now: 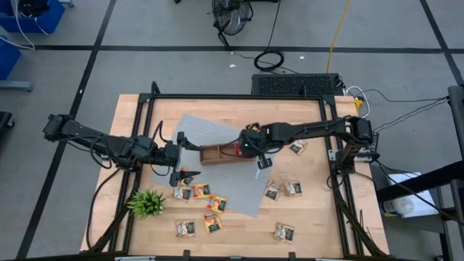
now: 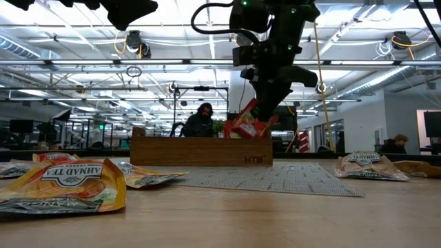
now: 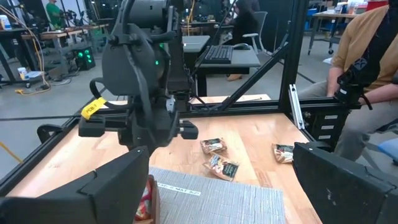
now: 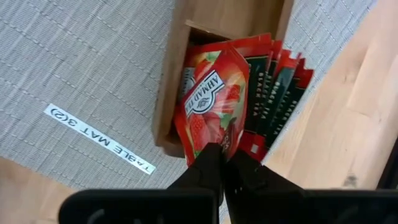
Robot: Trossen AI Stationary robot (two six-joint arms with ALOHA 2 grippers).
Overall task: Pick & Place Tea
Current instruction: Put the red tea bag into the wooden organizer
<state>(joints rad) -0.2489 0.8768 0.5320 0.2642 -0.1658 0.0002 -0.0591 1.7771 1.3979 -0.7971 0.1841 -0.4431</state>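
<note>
Grey floor with black tape lines, ceiling strip lights

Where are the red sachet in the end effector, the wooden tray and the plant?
red sachet point(image 4: 211, 102), right wrist view, middle of its printed face.
wooden tray point(image 2: 200, 151), low view, its front wall.
plant point(image 1: 147, 203), high view, centre of its leaves.

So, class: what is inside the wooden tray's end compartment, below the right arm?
A stack of red tea sachets fills the end compartment of the wooden tray. The right gripper is shut on a red strawberry sachet above them, hiding the sachets beneath and the compartment floor.
</note>
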